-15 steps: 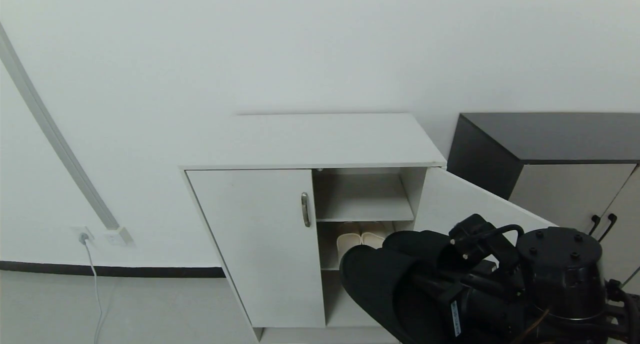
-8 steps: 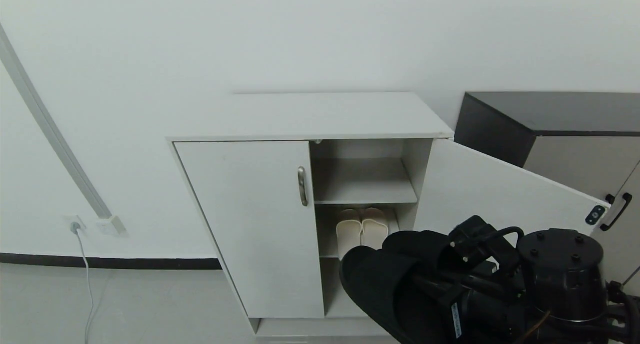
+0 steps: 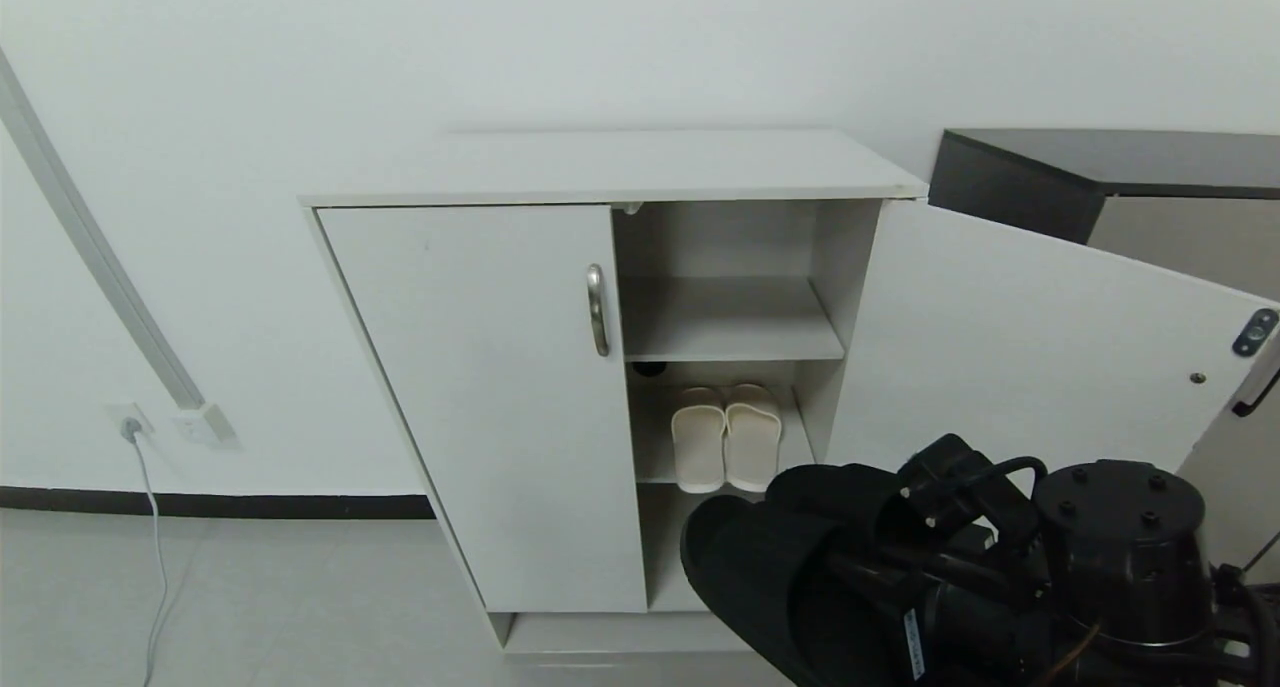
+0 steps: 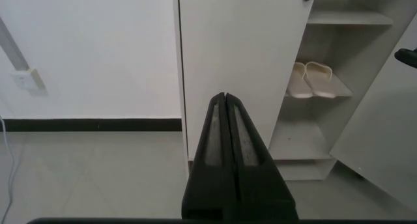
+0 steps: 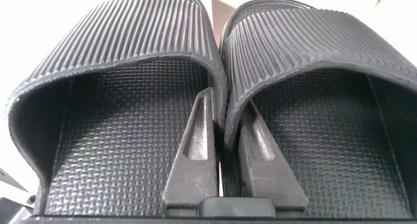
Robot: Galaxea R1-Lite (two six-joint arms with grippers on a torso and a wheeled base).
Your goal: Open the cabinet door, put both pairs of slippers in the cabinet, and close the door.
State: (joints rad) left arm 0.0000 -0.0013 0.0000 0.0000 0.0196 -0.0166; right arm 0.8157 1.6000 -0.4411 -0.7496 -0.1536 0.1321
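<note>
Holding black slippers (image 3: 770, 567) in right fingers (image 5: 194, 149) | left fingers (image 4: 217, 133) closed | cabinet (image 3: 640, 167) holds white slippers (image 3: 725, 437)

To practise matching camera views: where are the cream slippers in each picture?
Head view: cream slippers on the middle shelf, right of the closed left door.
Left wrist view: cream slippers on that shelf, beside the same door.
Right wrist view: hidden behind the black slippers in the right gripper.
Shared landmark: the closed left door.

Bright, even light, with soft shade inside the open cabinet (image 3: 650, 162).
</note>
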